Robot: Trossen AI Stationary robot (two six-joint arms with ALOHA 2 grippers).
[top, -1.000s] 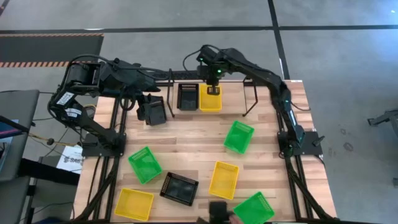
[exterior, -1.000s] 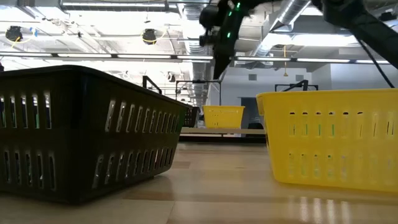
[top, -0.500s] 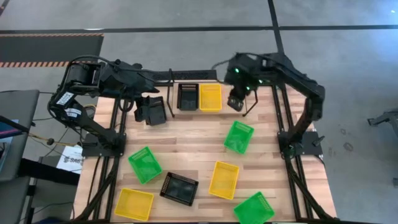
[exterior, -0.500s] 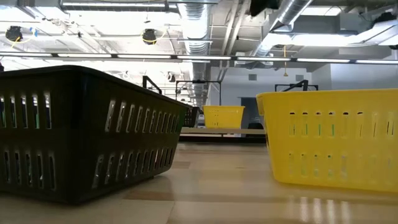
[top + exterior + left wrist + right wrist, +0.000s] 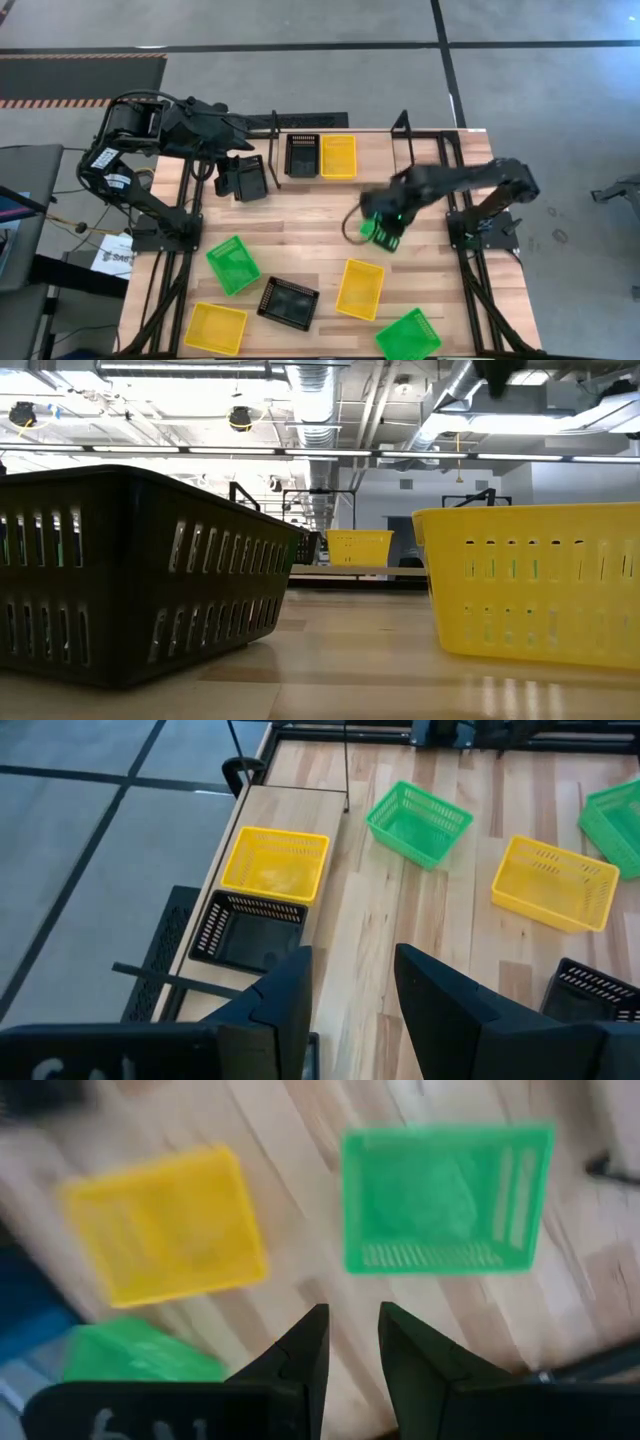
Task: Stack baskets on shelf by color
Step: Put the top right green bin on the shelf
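Note:
On the shelf [image 5: 346,765] at the far edge, a black basket [image 5: 302,155] and a yellow basket [image 5: 338,156] stand side by side on their bottoms. A green basket [image 5: 445,1200] rests on the table right of centre. It is partly covered in the high view [image 5: 371,229] by my right gripper [image 5: 386,232]. That gripper hangs over it, pointing down, open [image 5: 352,1325] and with nothing between its fingers. My left gripper [image 5: 350,990] waits raised at the far left [image 5: 248,185], open and tilted down toward the shelf.
More baskets lie loose on the near half of the table: green [image 5: 232,265], black [image 5: 288,302], yellow [image 5: 360,288], yellow [image 5: 215,328] and green [image 5: 408,335]. The arms' black base frames [image 5: 480,228] stand at both side edges.
My right gripper has swung away from above the yellow basket on the shelf, first toward the table's right edge, then toward the near edge. It has rolled as it went and now hangs over the green basket. The baskets have not moved.

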